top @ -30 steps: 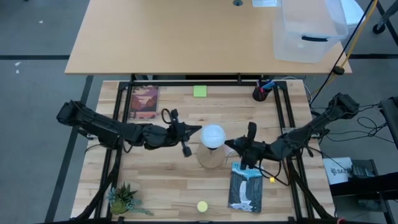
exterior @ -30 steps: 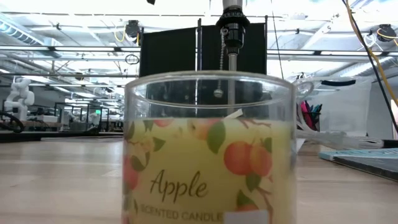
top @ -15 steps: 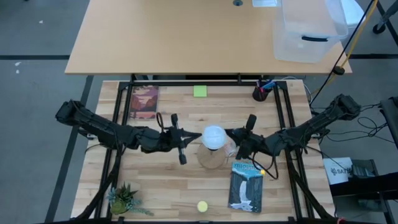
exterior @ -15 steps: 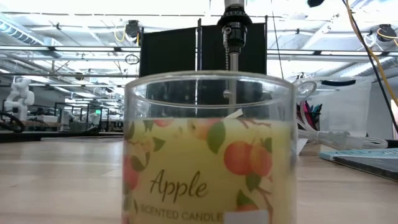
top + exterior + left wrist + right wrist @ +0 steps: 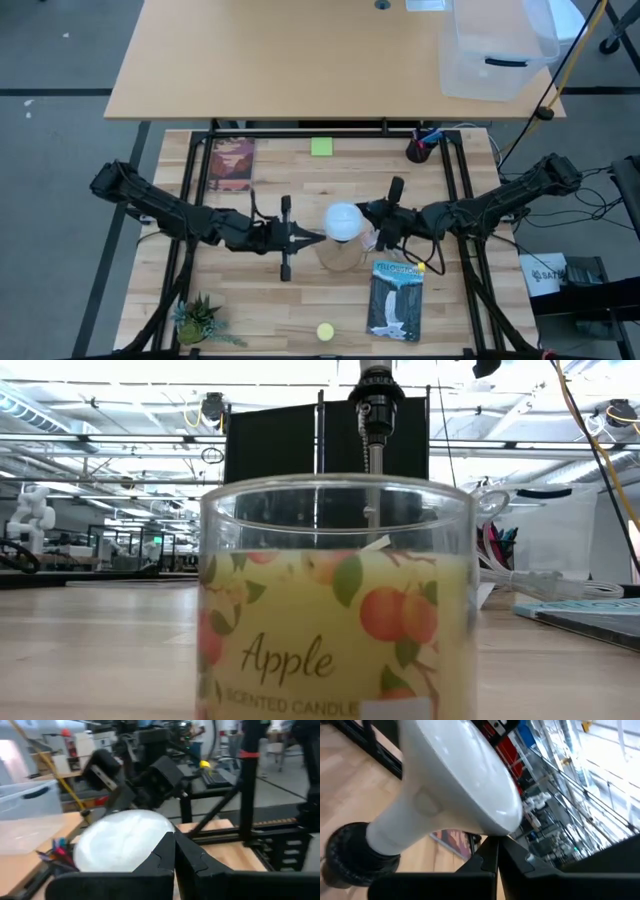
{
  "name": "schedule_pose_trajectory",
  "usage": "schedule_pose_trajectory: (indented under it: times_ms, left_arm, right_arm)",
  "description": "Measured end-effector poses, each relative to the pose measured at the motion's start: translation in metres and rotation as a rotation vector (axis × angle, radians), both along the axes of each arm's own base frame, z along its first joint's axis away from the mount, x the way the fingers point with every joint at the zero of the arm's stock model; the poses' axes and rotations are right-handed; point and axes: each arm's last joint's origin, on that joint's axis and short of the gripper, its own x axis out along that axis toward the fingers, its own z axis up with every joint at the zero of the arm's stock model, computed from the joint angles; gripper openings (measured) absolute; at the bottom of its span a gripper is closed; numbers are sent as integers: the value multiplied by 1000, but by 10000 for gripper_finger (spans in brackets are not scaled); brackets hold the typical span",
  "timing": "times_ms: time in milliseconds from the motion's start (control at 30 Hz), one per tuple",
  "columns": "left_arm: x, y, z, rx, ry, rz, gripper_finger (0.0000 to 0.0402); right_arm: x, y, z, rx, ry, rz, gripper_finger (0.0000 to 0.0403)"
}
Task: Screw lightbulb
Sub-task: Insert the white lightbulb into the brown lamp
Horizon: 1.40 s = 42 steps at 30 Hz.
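The white frosted lightbulb (image 5: 343,220) stands upright with its neck in the black socket (image 5: 350,852) of a small lamp. The lamp's round wooden base (image 5: 340,256) rests on the table's middle. In the low view only the socket with its pull chain (image 5: 372,405) shows; the bulb is above the picture. My left gripper (image 5: 320,238) is shut at the globe's left side, and my right gripper (image 5: 367,226) is shut at its right side. The globe shows large in both wrist views (image 5: 125,840) (image 5: 465,775). My left gripper lays its shut fingertips (image 5: 172,845) against the left side of the globe (image 5: 150,832), level, from the table's left. The bulb stays upright in the socket. My right gripper lays its shut fingertips (image 5: 495,847) against the globe's right side, just under its widest part (image 5: 495,827), level, from the table's right.
A yellow apple candle jar (image 5: 335,600) stands near the front edge (image 5: 325,331) and fills the low view. A blue book (image 5: 397,300) lies near right, a red book (image 5: 232,163) far left, a plant (image 5: 195,320) near left, and a pen cup (image 5: 420,148) and green note (image 5: 321,147) at the far side.
My left gripper has slid toward the table's near edge along the globe's left side, turning about its own axis. My right gripper has slid toward the far edge along the globe's right side, also turning. Both stay shut.
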Motion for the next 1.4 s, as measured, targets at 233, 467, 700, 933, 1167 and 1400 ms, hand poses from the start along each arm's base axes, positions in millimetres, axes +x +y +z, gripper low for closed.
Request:
schedule_pose_trajectory:
  times_ms: [233, 467, 700, 933, 1167, 1400]
  left_arm:
    - [10, 0, -14, 17, 52, -10, 0]
    - [15, 11, -17, -21, 70, 19, 0]
    - [14, 16, -19, -8, 107, 70, 0]
    - [7, 21, -18, 6, 142, 139, 0]
    - [7, 25, -19, 20, 155, 238, 0]
    - [8, 34, -21, -21, 162, 306, 0]
  right_arm:
    - [0, 0, 2, -26, -12, 4, 0]
    - [0, 0, 2, -24, -8, -11, 0]
    - [-2, 3, 1, -22, 0, -13, 0]
    - [-3, 6, -1, -28, 16, -4, 0]
    - [-4, 11, -1, -11, 14, 38, 0]
    - [-5, 15, -2, 34, 4, 61, 0]
